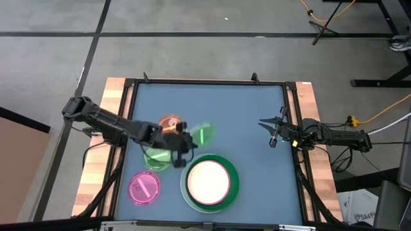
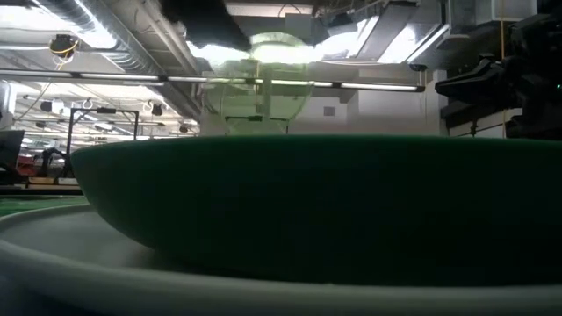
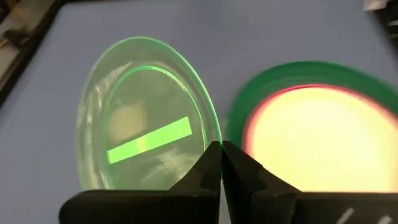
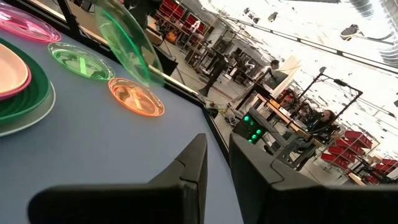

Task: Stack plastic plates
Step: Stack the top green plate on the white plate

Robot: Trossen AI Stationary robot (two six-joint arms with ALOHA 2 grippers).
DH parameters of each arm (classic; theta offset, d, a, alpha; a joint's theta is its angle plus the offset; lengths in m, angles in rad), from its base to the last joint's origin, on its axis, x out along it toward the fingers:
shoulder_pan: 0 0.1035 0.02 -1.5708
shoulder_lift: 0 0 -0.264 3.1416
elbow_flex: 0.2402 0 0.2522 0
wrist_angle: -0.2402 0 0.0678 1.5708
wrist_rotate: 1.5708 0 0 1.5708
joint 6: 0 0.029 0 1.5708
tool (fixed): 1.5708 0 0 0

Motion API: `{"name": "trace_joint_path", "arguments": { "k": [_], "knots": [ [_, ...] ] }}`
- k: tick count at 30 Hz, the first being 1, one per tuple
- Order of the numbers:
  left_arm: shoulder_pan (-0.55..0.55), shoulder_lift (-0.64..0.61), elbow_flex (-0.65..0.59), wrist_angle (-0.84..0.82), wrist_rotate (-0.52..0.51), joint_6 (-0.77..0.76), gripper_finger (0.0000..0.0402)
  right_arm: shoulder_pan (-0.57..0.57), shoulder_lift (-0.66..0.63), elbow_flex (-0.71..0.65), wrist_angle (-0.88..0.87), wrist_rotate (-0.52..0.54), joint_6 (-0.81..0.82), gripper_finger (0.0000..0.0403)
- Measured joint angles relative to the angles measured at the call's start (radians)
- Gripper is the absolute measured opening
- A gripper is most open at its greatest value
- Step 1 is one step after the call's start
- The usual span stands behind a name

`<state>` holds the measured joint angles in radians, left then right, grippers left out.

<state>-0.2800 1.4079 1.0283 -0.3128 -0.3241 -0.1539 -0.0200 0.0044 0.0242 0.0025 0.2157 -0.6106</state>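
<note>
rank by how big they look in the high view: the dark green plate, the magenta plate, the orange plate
1. dark green plate, clearly largest, in the stack
2. magenta plate
3. orange plate, looks smallest, but the left gripper and arm hide part of it, so its order against the magenta is unsure

overhead, table-level close, 2 wrist views

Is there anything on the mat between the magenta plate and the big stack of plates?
No. In the high view only bare blue mat lies between the magenta plate and the stack.
</note>
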Motion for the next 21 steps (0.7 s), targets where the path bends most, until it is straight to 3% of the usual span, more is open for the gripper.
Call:
{"name": "trace_joint_path", "arguments": {
  "k": [11,21],
  "knots": [
    [-0.221,0.129,0.002,0.272,-0.016,0.009,0.0,0.0,0.0,0.0,-0.001,0.0,0.0,0.0062],
    [-0.292,0.313,0.001,0.381,-0.025,-0.019,0.0,0.0,0.0,0.0,0.0,0.0,0.0,0.0062]
  ]
}}
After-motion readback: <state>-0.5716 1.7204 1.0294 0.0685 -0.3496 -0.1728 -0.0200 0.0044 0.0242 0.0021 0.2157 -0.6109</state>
